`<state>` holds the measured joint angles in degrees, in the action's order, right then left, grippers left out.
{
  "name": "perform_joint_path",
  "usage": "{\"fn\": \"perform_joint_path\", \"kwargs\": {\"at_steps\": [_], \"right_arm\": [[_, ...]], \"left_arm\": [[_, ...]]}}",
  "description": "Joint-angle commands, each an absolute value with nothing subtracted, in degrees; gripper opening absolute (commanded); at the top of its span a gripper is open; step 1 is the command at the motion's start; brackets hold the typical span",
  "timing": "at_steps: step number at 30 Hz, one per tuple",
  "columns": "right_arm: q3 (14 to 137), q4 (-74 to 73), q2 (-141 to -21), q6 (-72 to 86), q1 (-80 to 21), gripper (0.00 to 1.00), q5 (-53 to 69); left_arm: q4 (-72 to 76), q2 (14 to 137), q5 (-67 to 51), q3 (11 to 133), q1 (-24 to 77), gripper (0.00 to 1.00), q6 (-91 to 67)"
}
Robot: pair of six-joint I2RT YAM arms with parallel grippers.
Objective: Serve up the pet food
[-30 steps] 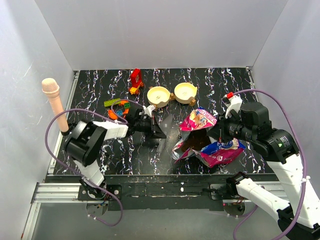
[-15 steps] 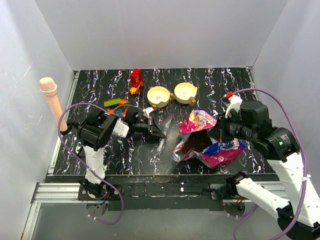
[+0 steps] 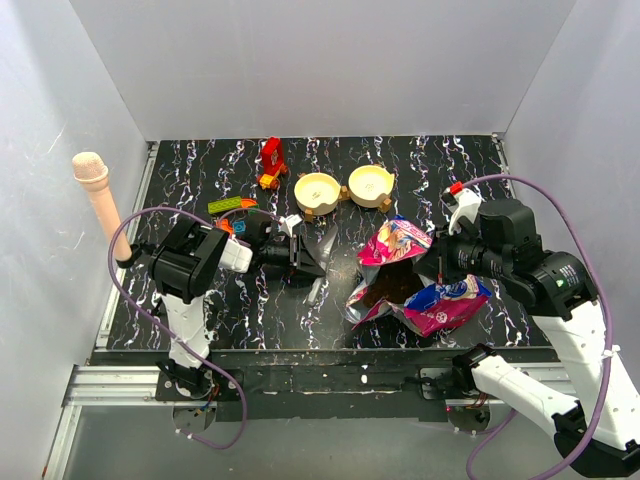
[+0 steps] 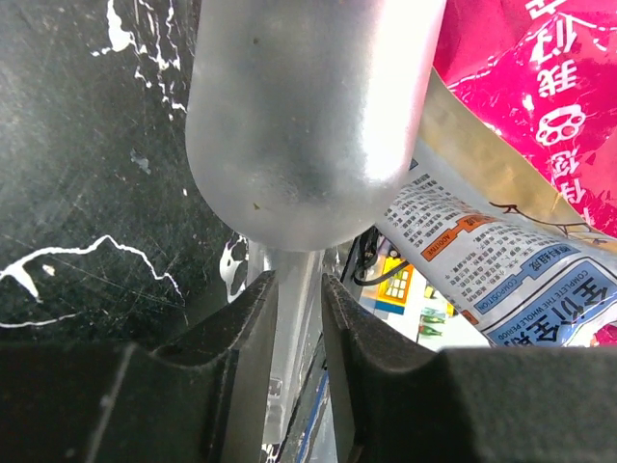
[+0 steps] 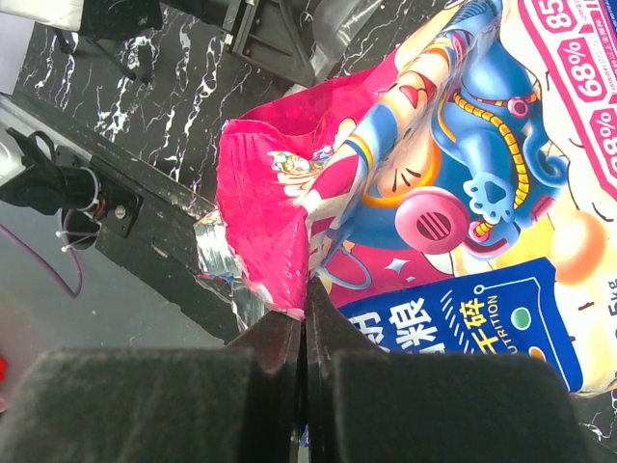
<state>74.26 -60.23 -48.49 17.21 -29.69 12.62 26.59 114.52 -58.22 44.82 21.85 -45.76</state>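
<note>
The magenta-and-blue pet food bag (image 3: 430,300) lies crumpled right of centre, its torn mouth facing left. The pellets themselves show as a dark brown mass inside. My right gripper (image 3: 437,268) is shut on the bag's pink upper edge (image 5: 275,241), pinching it between both fingers (image 5: 306,318). A clear plastic scoop (image 4: 308,106) lies on the black marbled table just left of the bag (image 4: 540,77). Its thin handle runs between the fingers of my left gripper (image 4: 299,318), whose jaws stand a little apart around it. From above, the scoop (image 3: 322,247) sits at the left gripper's (image 3: 305,262) tip.
Two cream bowls (image 3: 318,192) (image 3: 370,183) stand side by side at the back centre. Colourful toy blocks (image 3: 240,215) and a red toy (image 3: 271,160) lie at the back left. A pink post (image 3: 95,200) rises at the left wall. White walls enclose the table.
My left arm has lowered toward the table, and its jaws have parted slightly around the scoop handle. The right gripper keeps its hold on the bag.
</note>
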Motion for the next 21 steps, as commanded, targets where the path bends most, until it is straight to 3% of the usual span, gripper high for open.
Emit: {"fn": "perform_joint_path", "kwargs": {"at_steps": [1,21], "right_arm": [[78.22,-55.02,-47.64,17.84,-29.88,0.01,17.23],[76.55,-54.32,-45.09,19.07,-29.88,0.01,17.32]], "left_arm": [[19.60,113.73,-49.31,42.72,21.53,0.29,-41.31],[4.48,103.44,-31.82,44.47,24.87,0.40,-35.86]]}}
